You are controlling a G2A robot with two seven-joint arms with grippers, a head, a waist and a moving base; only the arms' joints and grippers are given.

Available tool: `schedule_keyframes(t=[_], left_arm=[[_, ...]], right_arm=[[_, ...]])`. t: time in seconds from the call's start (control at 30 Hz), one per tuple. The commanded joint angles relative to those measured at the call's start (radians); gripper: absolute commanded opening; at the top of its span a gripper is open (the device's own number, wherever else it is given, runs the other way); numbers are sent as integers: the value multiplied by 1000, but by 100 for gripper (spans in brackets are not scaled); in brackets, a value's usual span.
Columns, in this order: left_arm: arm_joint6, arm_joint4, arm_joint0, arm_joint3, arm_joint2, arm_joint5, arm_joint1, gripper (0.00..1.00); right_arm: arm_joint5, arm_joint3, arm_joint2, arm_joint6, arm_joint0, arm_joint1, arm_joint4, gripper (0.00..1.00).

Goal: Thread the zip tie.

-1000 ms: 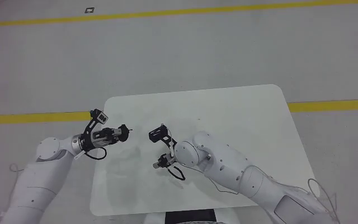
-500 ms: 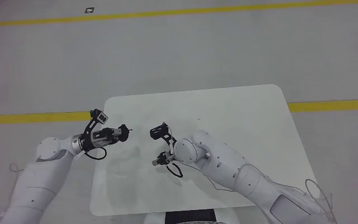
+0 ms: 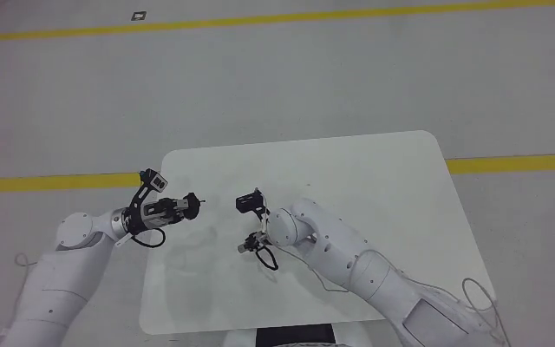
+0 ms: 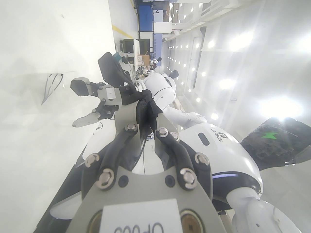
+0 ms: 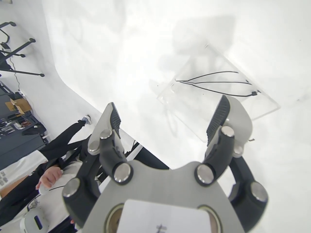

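Place: a large robotics lab or test hall, industrial in build.
Floor: smooth pale grey floor (image 3: 347, 78) crossed by long yellow lines (image 3: 260, 17), like factory aisle marking. A small dark square marker (image 3: 139, 16) lies on it.
Surface: a white surface (image 3: 373, 173) with rounded corners, standing in the open floor.
Ceiling: high, with rows of round lights (image 4: 211, 44).
Far end: blue racks (image 4: 145, 18), and benches with monitors (image 4: 127, 44) and a cardboard box (image 4: 142, 58).
Room edge: a dark cabinet (image 5: 21, 144) and black stand legs (image 5: 24, 73) on castors.
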State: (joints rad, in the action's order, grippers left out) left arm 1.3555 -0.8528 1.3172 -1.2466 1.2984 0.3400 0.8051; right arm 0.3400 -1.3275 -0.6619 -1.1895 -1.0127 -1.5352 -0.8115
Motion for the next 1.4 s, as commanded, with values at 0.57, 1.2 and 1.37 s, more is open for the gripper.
schedule_keyframes(t=[0.57,1.2,1.37], left_arm=[[0,0,0,0,0,0,0,0],[0,0,0,0,0,0,0,0],[0,0,0,0,0,0,0,0]], right_arm=[[0,-61,-153,-118,-127,-66,-261,52],[0,-113,-261,-200,-219,-131,-486,49],[0,-106,-273,-200,-230,-148,-527,48]])
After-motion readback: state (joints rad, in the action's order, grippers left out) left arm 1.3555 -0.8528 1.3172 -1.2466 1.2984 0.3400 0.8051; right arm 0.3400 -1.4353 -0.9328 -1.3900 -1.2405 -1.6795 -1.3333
